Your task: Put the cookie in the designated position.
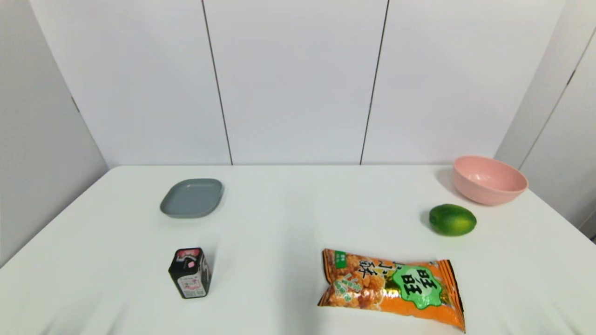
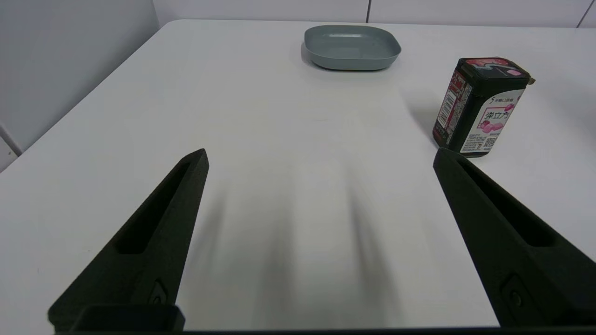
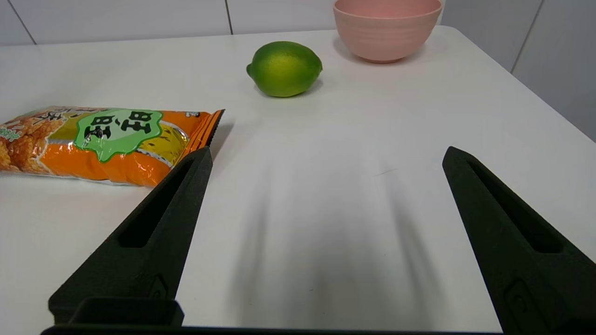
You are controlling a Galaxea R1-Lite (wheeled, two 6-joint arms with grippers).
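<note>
the orange cookie bag (image 1: 393, 288) is lying flat near the table's (image 1: 288, 223) front right, well apart from the grey plate (image 1: 192, 198) sitting far left, while the left gripper (image 2: 321, 158) and right gripper (image 3: 326, 156) are both hanging wide apart over bare tabletop.

One orange snack bag (image 1: 392, 288), one grey plate (image 1: 192, 198), one pink bowl (image 1: 489, 179). One lime (image 1: 452, 219) and one black carton (image 1: 190, 272) (five things, all different).

The orange foil cookie bag (image 1: 392, 289), marked with a green badge, is seen lying flat at the bench's near right; the empty grey rounded-square plate (image 1: 192, 198) is set well apart, far left.
</note>
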